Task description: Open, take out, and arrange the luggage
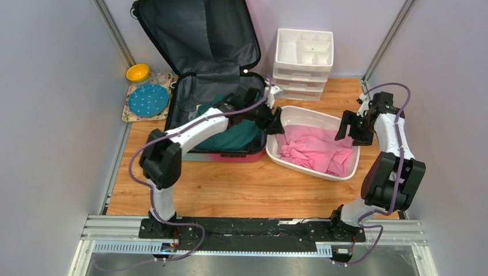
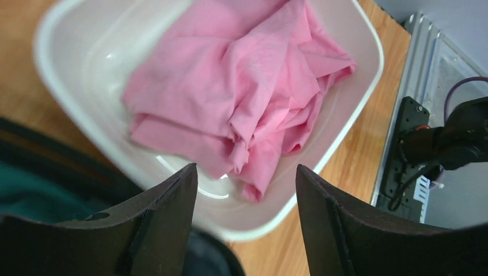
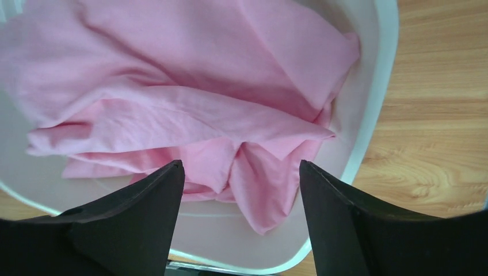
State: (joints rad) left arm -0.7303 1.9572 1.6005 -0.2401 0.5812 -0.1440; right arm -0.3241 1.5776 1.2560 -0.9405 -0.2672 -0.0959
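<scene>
Pink cloth [image 1: 313, 149] crumpled in white basin [image 1: 302, 167], drawer organiser [image 1: 303, 72] behind, blue plate [image 1: 148, 99], yellow bowl [image 1: 138, 72]

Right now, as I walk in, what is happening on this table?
A robot is unpacking a suitcase, which stands open at the back left of the table. A pink cloth lies crumpled in the white basin beside it. The left pincer hangs over the basin's end nearest the suitcase, and the right pincer hangs over the opposite end. Both are open and hold nothing. A teal garment lies in the suitcase.
</scene>
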